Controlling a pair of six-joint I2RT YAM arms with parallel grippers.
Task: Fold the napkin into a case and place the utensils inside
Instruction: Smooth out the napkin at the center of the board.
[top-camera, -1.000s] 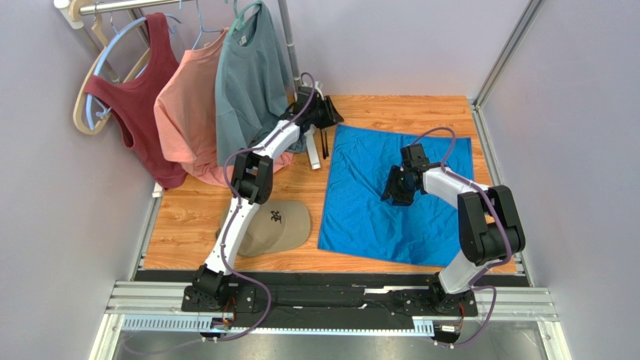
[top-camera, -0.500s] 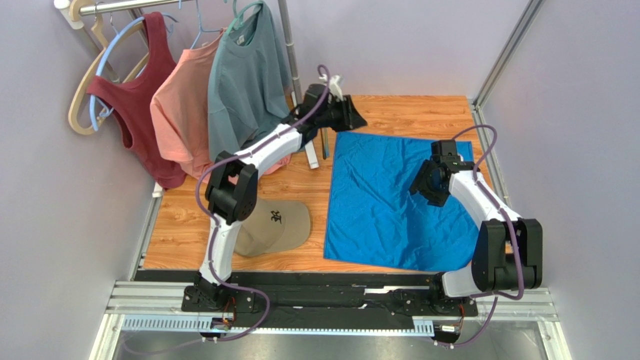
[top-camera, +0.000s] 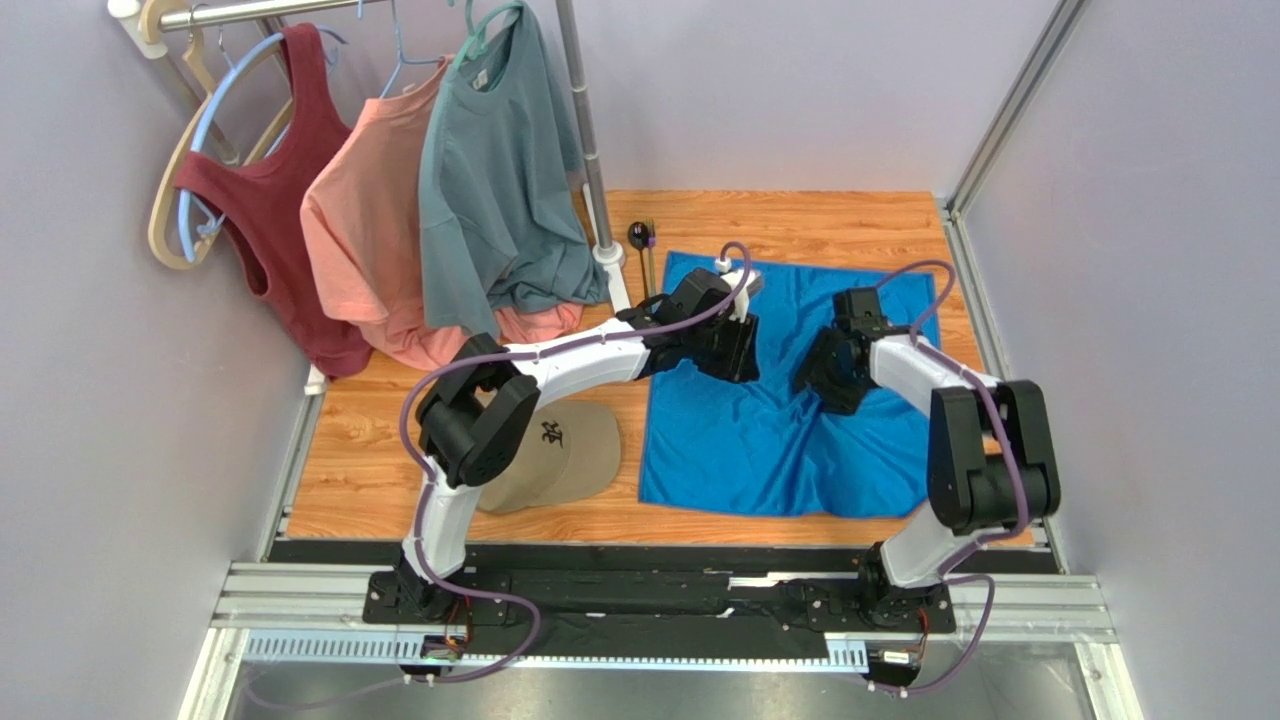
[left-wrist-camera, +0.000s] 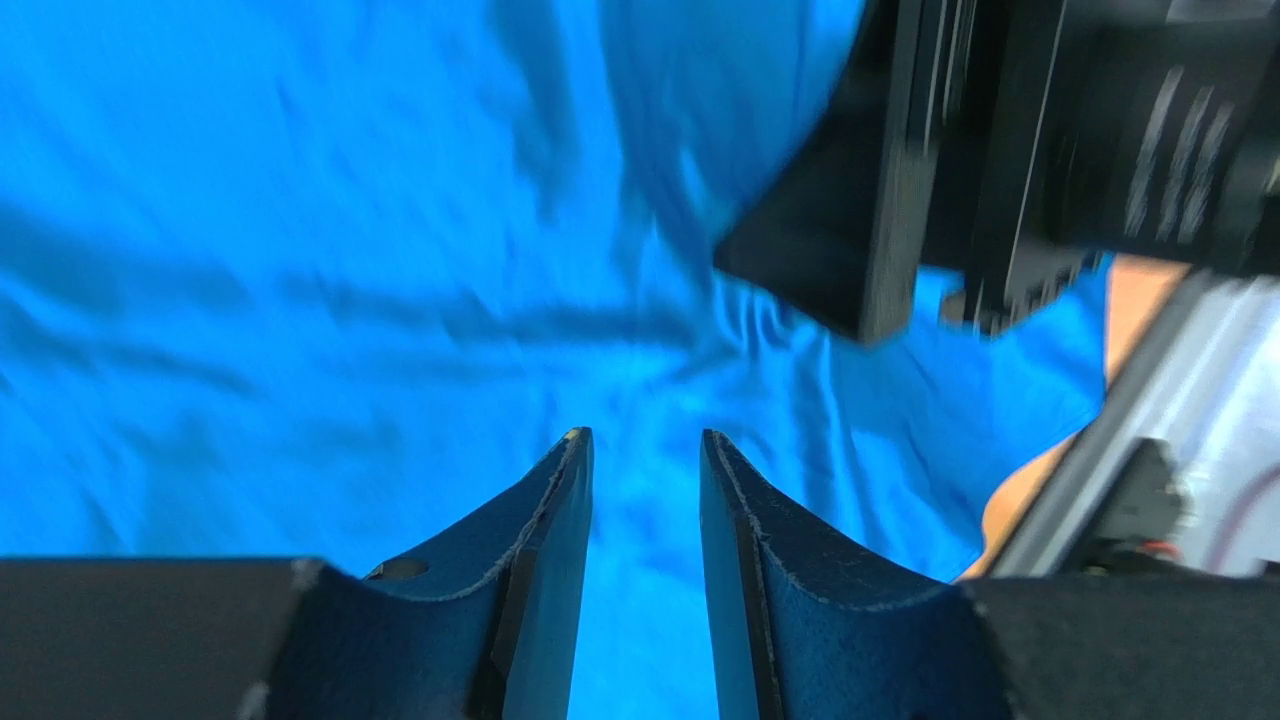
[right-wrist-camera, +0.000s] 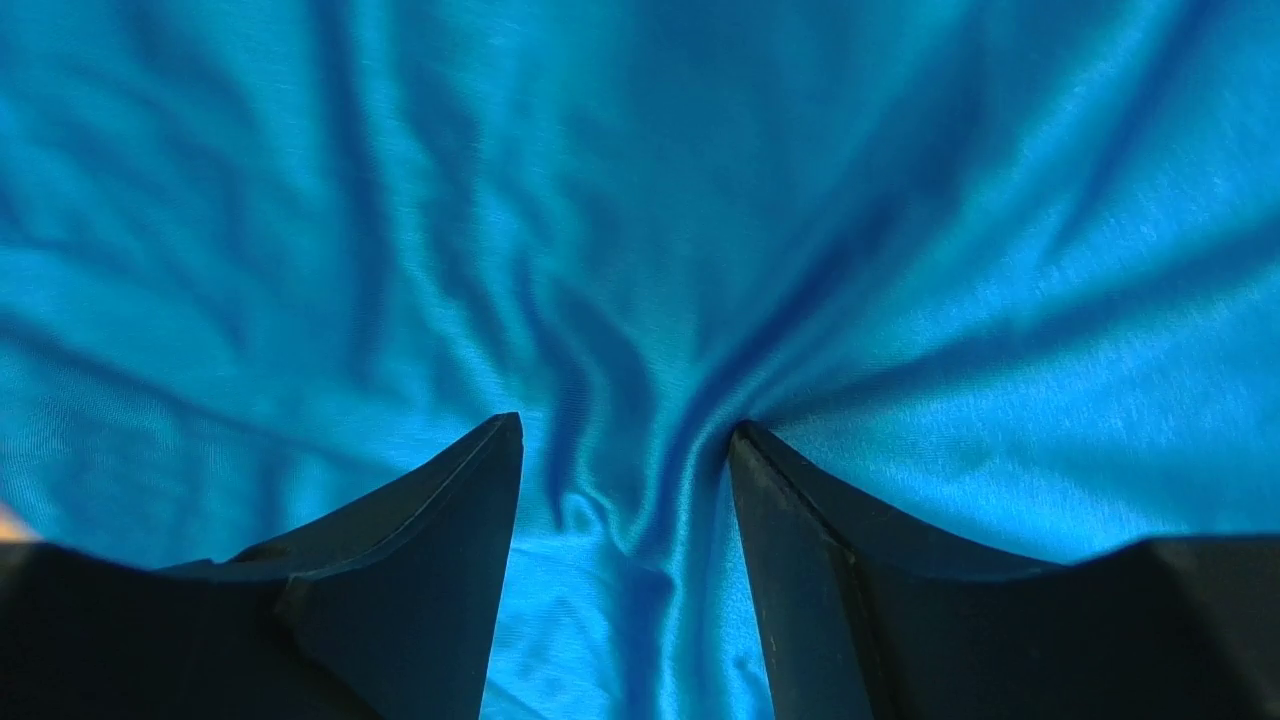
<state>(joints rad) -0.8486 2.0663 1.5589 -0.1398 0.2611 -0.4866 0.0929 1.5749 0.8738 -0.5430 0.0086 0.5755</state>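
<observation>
The bright blue napkin (top-camera: 751, 443) lies spread and wrinkled on the right half of the wooden table. My left gripper (top-camera: 741, 353) hovers over its upper middle, jaws a narrow gap apart with nothing between them (left-wrist-camera: 643, 443). My right gripper (top-camera: 821, 384) is close to the right of it, open, with its fingertips pressed on the cloth, and a ridge of cloth (right-wrist-camera: 646, 480) bunches between them (right-wrist-camera: 624, 432). The black-bowled spoon (top-camera: 643, 240) lies at the back beside the rack pole. I cannot make out the fork.
A tan cap (top-camera: 564, 450) lies left of the napkin near the left arm. A rack pole base (top-camera: 609, 258) stands at the back, with a grey-teal T-shirt (top-camera: 496, 165), a pink top and a red top on hangers. Metal frame posts edge the table.
My left arm swung from the back by the pole to over the napkin's middle. My right gripper stayed low over the cloth, which is now more wrinkled and drawn in.
</observation>
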